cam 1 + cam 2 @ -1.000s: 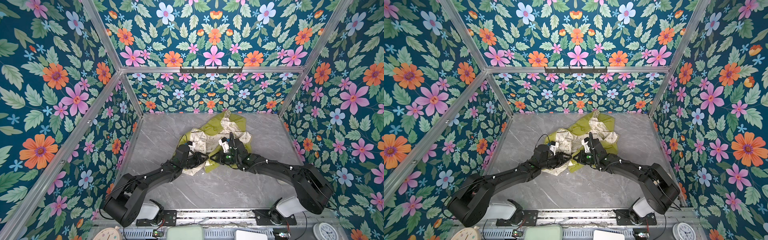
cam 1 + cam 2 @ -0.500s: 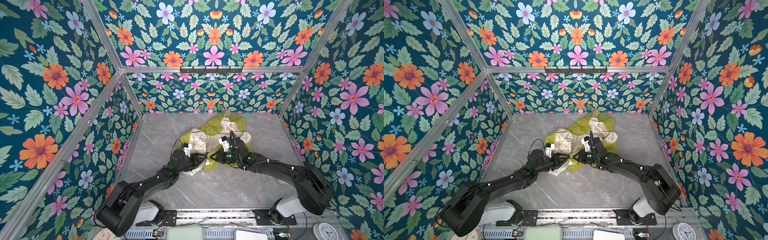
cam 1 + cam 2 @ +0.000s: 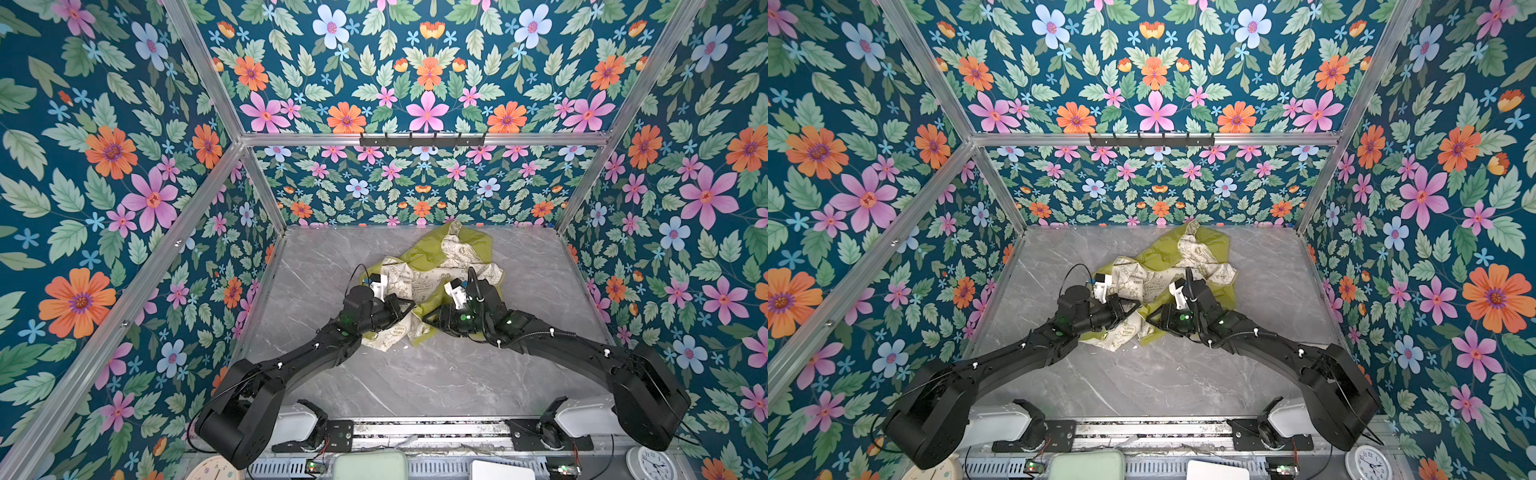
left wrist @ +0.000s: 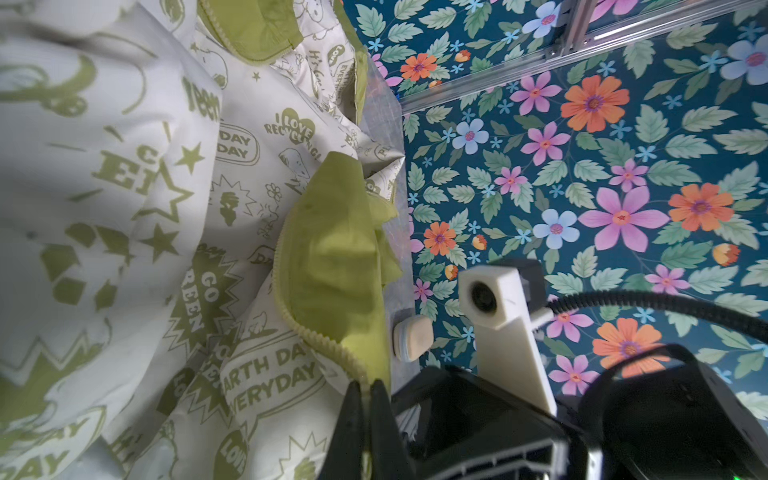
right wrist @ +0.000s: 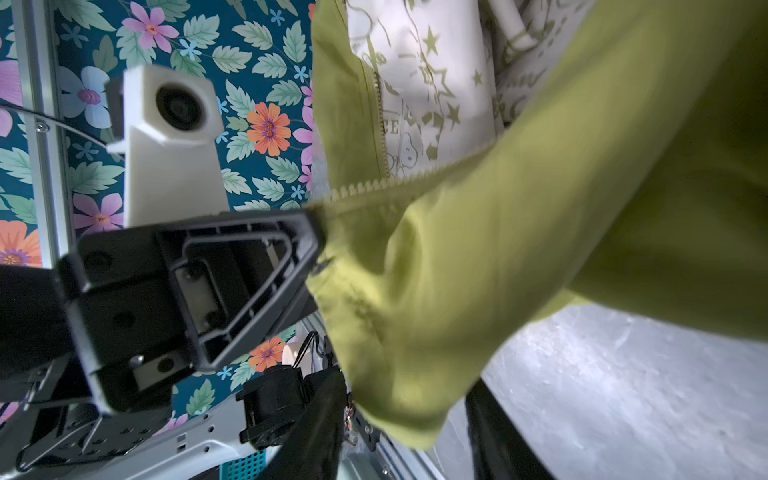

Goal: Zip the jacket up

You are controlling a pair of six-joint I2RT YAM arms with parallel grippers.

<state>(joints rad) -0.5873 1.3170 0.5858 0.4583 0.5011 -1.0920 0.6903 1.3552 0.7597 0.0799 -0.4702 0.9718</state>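
The jacket lies crumpled at the middle of the desk, toward its far edge. The left jaws pinch the zipper edge; the right jaws stand spread around the green hem. Hold the zipper taut, then close the right jaws near the teeth.

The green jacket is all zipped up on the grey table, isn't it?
Not right. The jacket is unzipped: it lies open and crumpled on the grey table, printed lining up, in both top views. The left wrist view shows one zipper edge on its own.
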